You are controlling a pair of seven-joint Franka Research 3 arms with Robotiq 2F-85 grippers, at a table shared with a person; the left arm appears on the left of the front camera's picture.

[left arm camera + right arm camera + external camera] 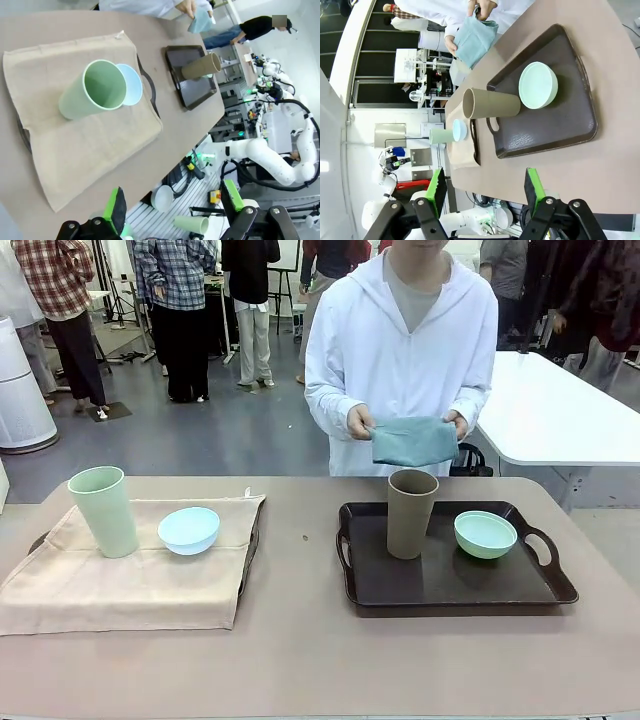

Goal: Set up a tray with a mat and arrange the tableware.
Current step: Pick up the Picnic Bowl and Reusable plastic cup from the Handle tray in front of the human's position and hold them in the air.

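Your left tool [174, 197] is spread wide and holds nothing. It is raised above the near edge of the worktop [300, 660]. The green cup [92, 90] and blue bowl [131, 84] lie ahead of it, well apart from its fingers. Both stand upright, just beside each other, on a beige mat [130, 585]. The mat covers the left tray [251, 545], of which you see only the rim at each side.

Your right tool [486, 180] is also wide and holds nothing. The brown cup [492, 104] and mint bowl [537, 85] lie ahead of it, clear of its fingers. They stand upright and apart on the bare right tray [450, 585], cup on the left, bowl on the right.

At the far side, a person holds a folded blue cloth [413, 442] in both hands [360, 421], above the worktop's far edge and behind the right tray. It touches neither tray.
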